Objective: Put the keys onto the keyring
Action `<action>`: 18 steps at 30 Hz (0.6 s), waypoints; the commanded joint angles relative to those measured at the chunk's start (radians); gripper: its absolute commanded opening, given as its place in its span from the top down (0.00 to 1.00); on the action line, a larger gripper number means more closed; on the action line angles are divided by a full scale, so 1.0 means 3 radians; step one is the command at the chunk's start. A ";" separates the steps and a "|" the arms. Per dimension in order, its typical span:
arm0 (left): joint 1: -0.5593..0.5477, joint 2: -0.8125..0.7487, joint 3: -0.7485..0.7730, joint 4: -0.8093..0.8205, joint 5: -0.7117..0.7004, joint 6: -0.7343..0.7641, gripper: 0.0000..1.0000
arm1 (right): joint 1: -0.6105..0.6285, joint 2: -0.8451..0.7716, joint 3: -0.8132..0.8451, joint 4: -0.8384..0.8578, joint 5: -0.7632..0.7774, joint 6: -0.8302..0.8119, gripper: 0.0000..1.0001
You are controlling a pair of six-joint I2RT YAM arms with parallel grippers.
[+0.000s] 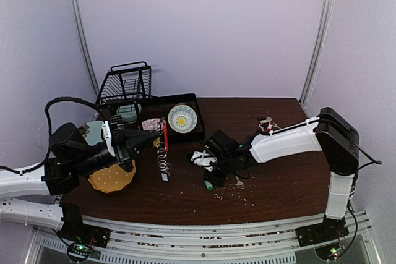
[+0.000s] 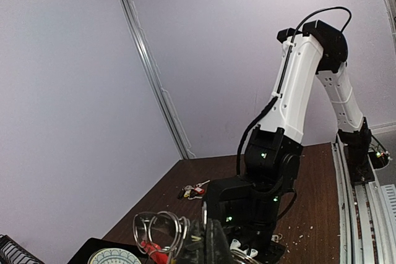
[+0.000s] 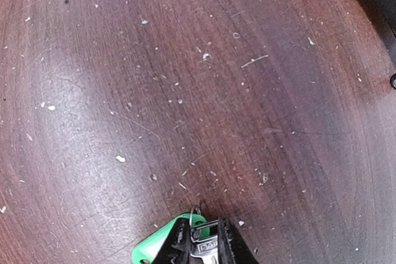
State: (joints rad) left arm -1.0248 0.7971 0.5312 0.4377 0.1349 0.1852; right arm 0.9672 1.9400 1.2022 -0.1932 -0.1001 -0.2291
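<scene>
Top external view shows your biggest hazard. Your left arm (image 1: 74,159) and right arm (image 1: 284,143) both reach in over the middle of the table (image 1: 291,177) with their wrists near each other, so a hurried approach could knock them together.

Next is the keyring (image 1: 164,148). Your left gripper (image 2: 209,243) is clenched on it near the red clip (image 1: 164,133), and the chain (image 1: 163,161) hangs free toward the tabletop. I'd expect it to swing or twist when touched, which could turn the ring away from the key.

Your right gripper (image 3: 204,243) is low over the wood, pinching a green-tagged key (image 3: 158,250) by its silver head. That hold looks slim, so a sideways push against the ring could pivot the key or pop it out. Its small wire loop (image 3: 195,213) pokes out beyond the fingertips, which gives you little to aim with.

The held key sits to the right of the dangling keyring, near it but apart. The other keys (image 1: 266,124) lie well apart, toward the table's far right.
</scene>
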 commanded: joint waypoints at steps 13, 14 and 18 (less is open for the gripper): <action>-0.0020 -0.0029 0.0085 0.0113 -0.0023 0.0036 1.00 | -0.0046 0.0013 0.0087 -0.0087 -0.0235 -0.0034 0.88; -0.0020 -0.0029 0.0084 0.0112 -0.0024 0.0037 1.00 | -0.0048 0.0023 0.0093 -0.0083 -0.0241 -0.0029 0.88; -0.0020 -0.0029 0.0085 0.0114 -0.0029 0.0035 1.00 | -0.0044 0.0047 0.0112 -0.0094 -0.0240 -0.0019 0.96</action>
State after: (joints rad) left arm -1.0248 0.7971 0.5312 0.4377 0.1341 0.1856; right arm 0.9577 1.9373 1.2076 -0.1993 -0.1574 -0.2359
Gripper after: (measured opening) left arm 0.006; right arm 0.061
